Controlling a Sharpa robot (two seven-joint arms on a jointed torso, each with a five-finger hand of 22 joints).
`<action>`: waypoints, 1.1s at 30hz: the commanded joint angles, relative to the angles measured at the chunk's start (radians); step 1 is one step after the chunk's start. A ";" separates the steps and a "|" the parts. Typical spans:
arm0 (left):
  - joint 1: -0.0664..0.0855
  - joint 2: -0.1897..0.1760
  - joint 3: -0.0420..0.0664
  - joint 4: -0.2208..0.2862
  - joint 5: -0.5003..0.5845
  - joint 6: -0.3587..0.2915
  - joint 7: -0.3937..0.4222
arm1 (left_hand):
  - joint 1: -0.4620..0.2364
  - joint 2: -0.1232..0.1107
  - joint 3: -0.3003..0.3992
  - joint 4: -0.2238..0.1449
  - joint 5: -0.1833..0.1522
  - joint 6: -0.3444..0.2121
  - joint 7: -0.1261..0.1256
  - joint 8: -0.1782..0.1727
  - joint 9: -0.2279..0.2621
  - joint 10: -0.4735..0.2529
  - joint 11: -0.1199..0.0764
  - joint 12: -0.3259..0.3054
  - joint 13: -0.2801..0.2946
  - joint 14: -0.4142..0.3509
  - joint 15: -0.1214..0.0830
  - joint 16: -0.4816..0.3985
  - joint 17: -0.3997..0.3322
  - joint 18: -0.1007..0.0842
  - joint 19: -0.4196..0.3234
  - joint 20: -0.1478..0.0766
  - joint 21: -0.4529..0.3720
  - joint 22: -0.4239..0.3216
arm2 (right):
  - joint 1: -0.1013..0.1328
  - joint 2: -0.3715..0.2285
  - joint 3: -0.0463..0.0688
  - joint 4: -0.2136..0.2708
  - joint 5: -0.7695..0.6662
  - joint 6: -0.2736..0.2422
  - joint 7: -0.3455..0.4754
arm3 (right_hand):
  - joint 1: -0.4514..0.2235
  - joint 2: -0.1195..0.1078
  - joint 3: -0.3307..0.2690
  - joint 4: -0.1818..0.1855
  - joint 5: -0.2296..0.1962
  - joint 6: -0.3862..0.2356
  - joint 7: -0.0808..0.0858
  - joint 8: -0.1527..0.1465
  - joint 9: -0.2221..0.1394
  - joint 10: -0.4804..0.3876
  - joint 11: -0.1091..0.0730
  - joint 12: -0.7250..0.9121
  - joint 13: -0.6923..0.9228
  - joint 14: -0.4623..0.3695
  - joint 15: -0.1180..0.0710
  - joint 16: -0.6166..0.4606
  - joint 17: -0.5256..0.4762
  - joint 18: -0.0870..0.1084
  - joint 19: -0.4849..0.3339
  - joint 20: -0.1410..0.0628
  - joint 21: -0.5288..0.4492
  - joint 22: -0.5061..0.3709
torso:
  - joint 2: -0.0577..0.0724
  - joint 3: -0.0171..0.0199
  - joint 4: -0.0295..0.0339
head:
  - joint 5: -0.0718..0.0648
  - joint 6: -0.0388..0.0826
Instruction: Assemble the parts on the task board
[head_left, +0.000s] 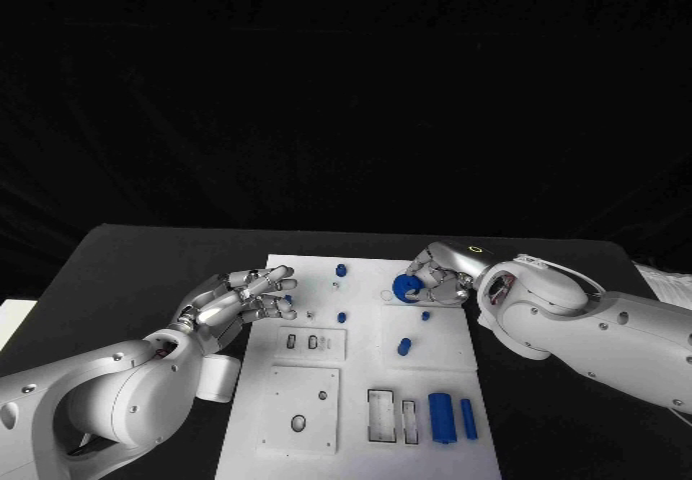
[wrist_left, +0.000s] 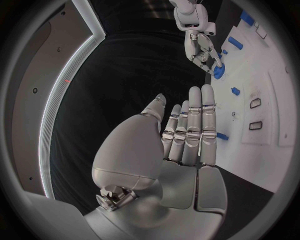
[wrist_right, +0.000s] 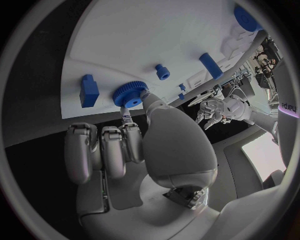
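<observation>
While the left hand (head_left: 238, 300) hovered with fingers spread and nothing in them over the left edge of the white task board (head_left: 325, 395) on the black bench (head_left: 130, 270), small blue parts (head_left: 342, 317) lay scattered across the board's middle. Further right, the right hand (head_left: 437, 275) pinched a blue gear (head_left: 407, 287) near the board's far edge, fingertips closed on its rim.

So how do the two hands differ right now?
The right hand pinches a blue gear at the board's far side; the left hand holds nothing. The right hand's fingers are curled in around the gear; the left hand's fingers are stretched out over the board's left edge. Both are silver and hover at the board's far half.
</observation>
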 joint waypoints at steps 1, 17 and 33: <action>0.001 0.001 0.001 0.001 0.000 0.023 0.004 | 0.006 -0.005 0.005 0.001 -0.003 -0.007 0.003 -0.004 -0.002 -0.006 -0.002 -0.006 -0.001 -0.006 0.000 -0.003 0.001 0.010 -0.006 0.002 0.002 0.002 | -0.002 0.002 -0.001 -0.003 -0.012 0.011 -0.008 | 0.022 0.006 0.010 -0.009 -0.006 0.013 -0.003 0.010 0.003 0.007 -0.002 0.010 0.124 0.095 -0.004 0.006 0.227 -0.019 0.012 -0.002 0.006 0.014 | 0.000 0.0003 0.0000 | 0.000 -0.001; 0.001 0.001 0.001 0.002 0.000 0.025 0.003 | 0.004 -0.006 0.009 0.000 -0.003 -0.008 0.003 -0.004 -0.001 -0.007 -0.002 -0.005 -0.001 -0.006 0.000 -0.004 0.003 0.010 -0.008 0.002 0.005 0.003 | -0.008 0.009 -0.001 0.010 -0.050 -0.075 0.023 | 0.066 0.038 0.079 -0.061 0.000 0.082 -0.026 0.046 0.016 0.022 -0.023 0.028 0.145 0.097 -0.022 0.012 0.239 -0.021 0.018 -0.017 0.013 0.029 | 0.000 -0.0004 0.0006 | -0.001 -0.002; 0.001 0.003 0.001 0.001 0.000 0.029 -0.002 | 0.004 -0.006 0.012 -0.001 -0.002 -0.008 0.003 -0.003 -0.001 -0.007 -0.002 -0.005 -0.002 -0.007 0.000 -0.004 0.004 0.010 -0.009 0.002 0.005 0.004 | 0.001 0.061 0.000 0.058 -0.045 -0.137 0.037 | 0.019 0.032 0.080 -0.048 0.011 0.081 -0.029 0.043 0.016 0.023 -0.026 0.026 0.144 0.098 -0.026 0.012 0.240 -0.022 0.019 -0.023 0.013 0.029 | 0.000 -0.0016 0.0037 | 0.008 0.000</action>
